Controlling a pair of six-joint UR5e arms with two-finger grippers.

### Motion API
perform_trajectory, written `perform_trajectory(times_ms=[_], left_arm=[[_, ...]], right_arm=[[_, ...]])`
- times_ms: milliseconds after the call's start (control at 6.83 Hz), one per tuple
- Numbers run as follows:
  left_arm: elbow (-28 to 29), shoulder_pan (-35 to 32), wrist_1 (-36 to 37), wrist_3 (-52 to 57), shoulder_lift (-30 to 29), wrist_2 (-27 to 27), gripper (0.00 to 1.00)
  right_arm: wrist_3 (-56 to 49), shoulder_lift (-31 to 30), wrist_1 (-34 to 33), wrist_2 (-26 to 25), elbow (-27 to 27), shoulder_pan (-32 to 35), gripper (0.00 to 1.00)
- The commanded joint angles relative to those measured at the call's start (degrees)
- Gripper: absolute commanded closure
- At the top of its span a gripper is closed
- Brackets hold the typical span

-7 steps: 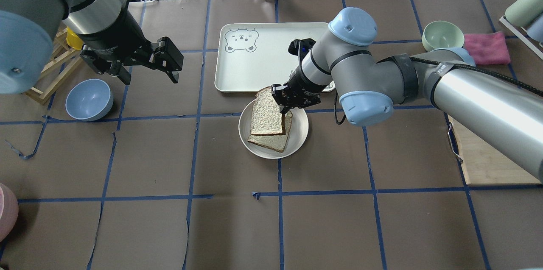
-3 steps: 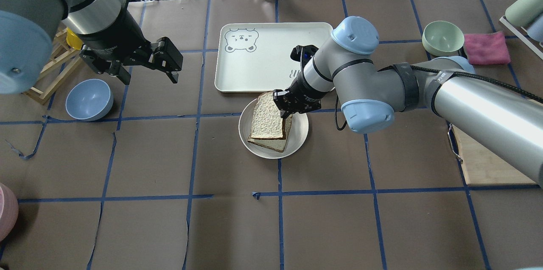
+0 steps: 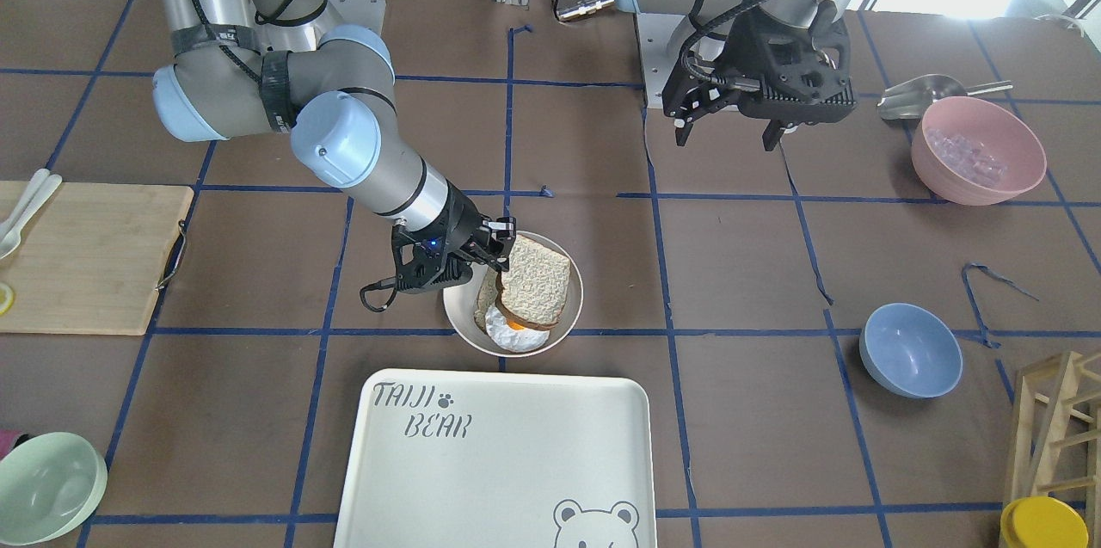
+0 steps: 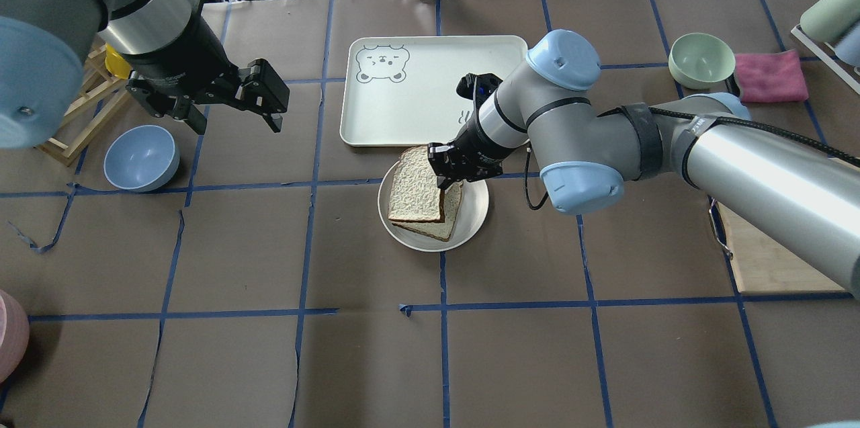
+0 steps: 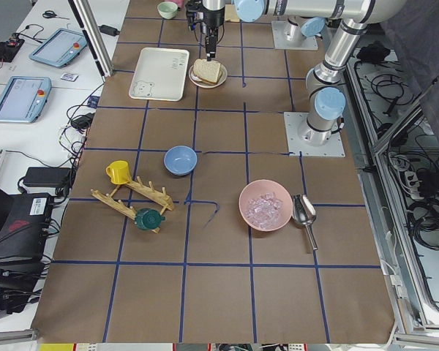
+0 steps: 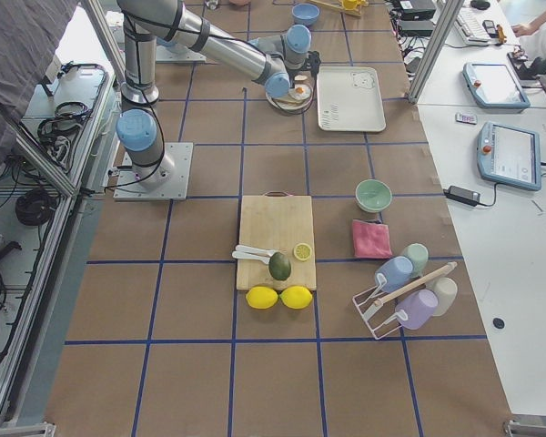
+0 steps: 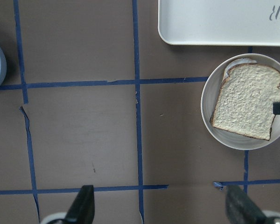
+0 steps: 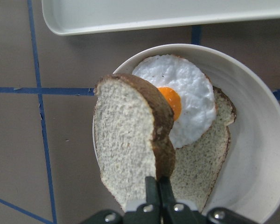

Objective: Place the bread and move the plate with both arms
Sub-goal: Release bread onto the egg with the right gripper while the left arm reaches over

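Note:
My right gripper (image 4: 443,179) is shut on the bread (image 4: 415,185), a thick slice with a dark crust. It holds the slice by one edge, tilted, just over the plate (image 4: 478,203). In the right wrist view the fingers (image 8: 151,186) pinch the bread (image 8: 126,154) above a fried egg (image 8: 186,98) that lies on a flatter tan slice (image 8: 205,163) in the plate (image 8: 252,154). My left gripper (image 4: 235,120) is open and empty, high above the table to the plate's left. Its wrist view shows the bread (image 7: 247,107) and plate (image 7: 210,116) at the right.
The bear tray (image 4: 403,105) lies just beyond the plate. A blue bowl (image 4: 141,158) and a wooden rack (image 4: 80,105) are at the left. A green bowl (image 4: 702,57), a pink cloth (image 4: 769,75) and a cutting board (image 4: 772,253) are at the right.
My right gripper has shifted the bread slightly left and lower over the plate. The left arm has not moved.

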Motion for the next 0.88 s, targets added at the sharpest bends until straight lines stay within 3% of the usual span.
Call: perform_trajectory(times_ms=[0,146,293,439,585,732], left_arm=[[-1.95,-0.02,0.72,-2.09,-1.91,-0.71,0.00],[-2.74,-0.02,3.33,-6.28,-3.49,-4.80,0.00],[-3.19,-0.28,4.93,-10.67,-4.98,-6.93,0.00],[-3.98,-0.28,6.51,-12.37,-7.00,-8.35,0.00],[-5.81,-0.28,9.74,-14.39,-8.67,-13.06,0.00],[-8.35,-0.28,14.91,-18.15,-10.69,-14.24,0.00]], right_arm=[[0.05,0.14,0.12,-0.78,0.28,-0.13,0.98],[0.05,0.49,-0.32,-2.44,0.02,-0.13,0.61],[0.40,0.41,-0.32,-5.06,-0.24,-0.13,0.18],[0.66,-0.29,0.03,-5.35,-2.24,-0.22,0.14],[0.84,-0.39,2.81,-7.35,-7.40,-0.40,0.04],[0.49,-0.73,11.54,-8.51,-14.58,-0.75,0.04]])
